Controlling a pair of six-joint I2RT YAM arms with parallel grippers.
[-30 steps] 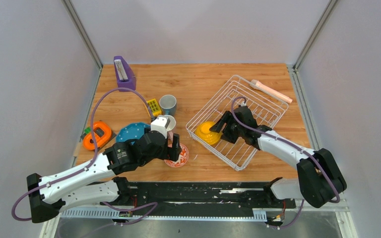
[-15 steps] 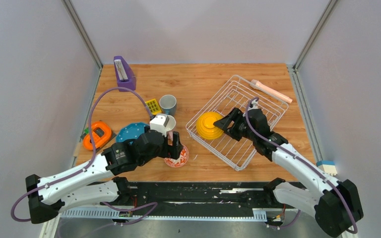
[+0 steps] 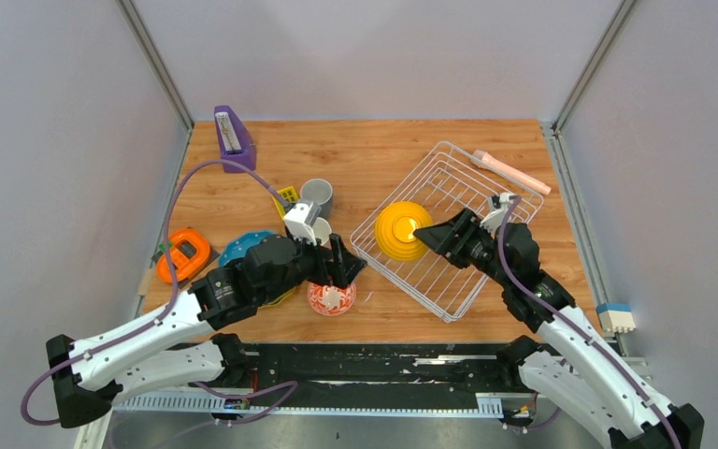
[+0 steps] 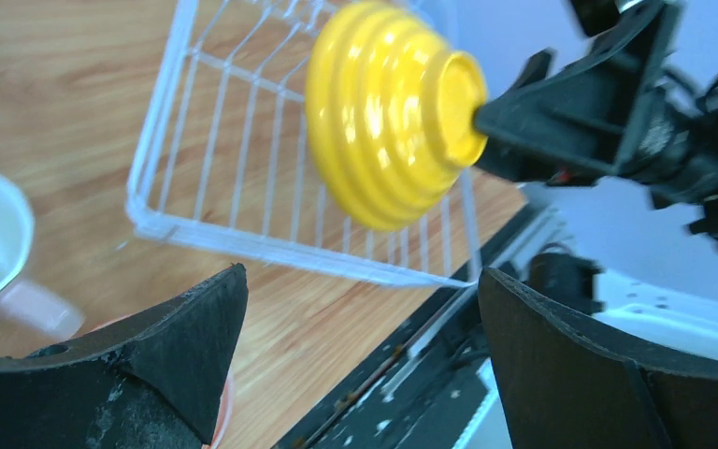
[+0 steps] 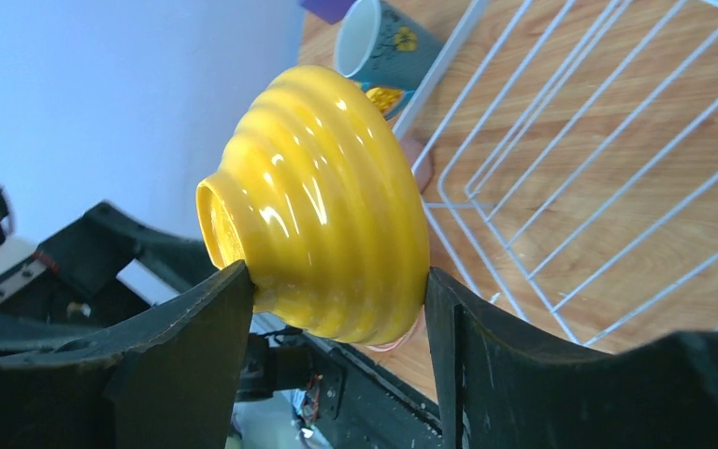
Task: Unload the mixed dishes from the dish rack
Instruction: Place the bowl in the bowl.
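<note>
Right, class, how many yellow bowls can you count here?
1: the yellow bowl is gripped on its side by the right gripper over the dish rack's left corner. The left arm could hide another.

Pale grey walls (image 3: 365, 47) enclose a wooden table (image 3: 374, 150) — evenly lit.

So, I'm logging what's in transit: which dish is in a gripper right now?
The yellow ribbed bowl, clamped sideways in the right gripper at the dish rack's edge; the blue mug stands on the table.
</note>
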